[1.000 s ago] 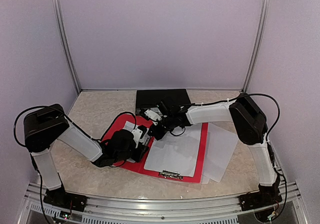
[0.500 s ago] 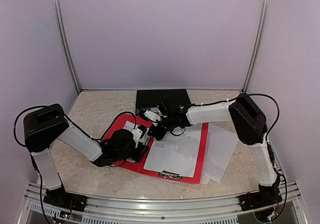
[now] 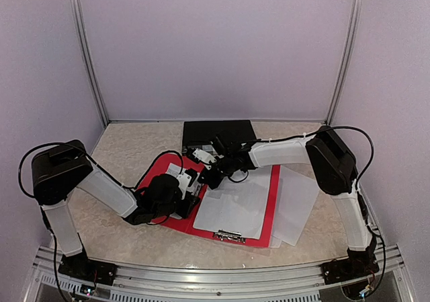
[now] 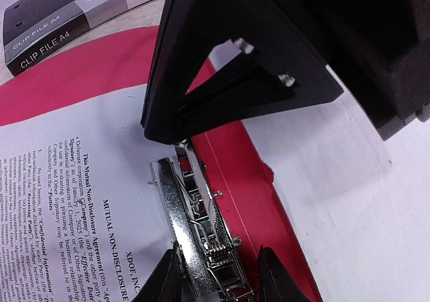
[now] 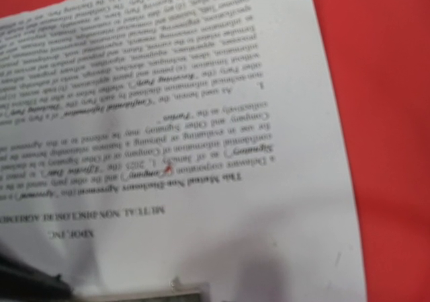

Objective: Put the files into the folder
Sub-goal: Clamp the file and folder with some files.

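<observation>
My left gripper has its jaws partly closed astride the metal clip on the spine of the red folder. One finger lies against the clip, and I judge the clip held. My right gripper is fully closed and empty, its tip on the lever at the far end of the clip.

Location of the files:
- The printed sheet lies flat on the folder's left half, its heading edge beside the clip. Whether it passes under the clip, I cannot tell.
- Blank sheets lie across the folder's right half, loose.
- Further sheets lie on the table to the right of the folder.

A black box marked as a clip file sits just behind the folder and plays no part.

Assessment: the task is partly done. The folder is open and most paper rests on it, but nothing is visibly fastened. Remaining, in my judgement, is to seat the printed sheet under the clip, draw in the sheets on the table, and square the stack.
</observation>
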You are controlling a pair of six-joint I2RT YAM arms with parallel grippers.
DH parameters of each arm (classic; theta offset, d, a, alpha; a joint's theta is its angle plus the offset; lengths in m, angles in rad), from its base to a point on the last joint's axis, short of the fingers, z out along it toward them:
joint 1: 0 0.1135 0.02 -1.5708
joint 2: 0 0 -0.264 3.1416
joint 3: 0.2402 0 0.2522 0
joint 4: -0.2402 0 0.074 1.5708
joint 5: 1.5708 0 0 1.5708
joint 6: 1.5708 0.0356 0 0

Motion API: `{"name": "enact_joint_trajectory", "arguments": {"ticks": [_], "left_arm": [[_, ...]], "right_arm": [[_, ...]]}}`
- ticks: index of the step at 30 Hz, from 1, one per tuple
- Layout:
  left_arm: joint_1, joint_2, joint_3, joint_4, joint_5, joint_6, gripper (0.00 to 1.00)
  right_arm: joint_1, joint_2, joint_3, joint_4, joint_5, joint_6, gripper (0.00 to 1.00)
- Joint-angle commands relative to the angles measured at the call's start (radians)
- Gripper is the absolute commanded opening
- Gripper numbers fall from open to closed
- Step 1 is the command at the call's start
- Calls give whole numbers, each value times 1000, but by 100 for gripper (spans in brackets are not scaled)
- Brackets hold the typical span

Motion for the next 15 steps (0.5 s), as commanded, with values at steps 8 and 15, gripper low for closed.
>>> {"name": "enact_joint_trajectory", "arguments": {"ticks": [8,15], "left_arm": [[-2,6,-22,-77,85,7,32],[-2,7,-22,-78,78,2,32]], "right_arm": [[-14,152,-89,-187,72,-9,0],[-16,140,-125,-194,96,-11,0]]}}
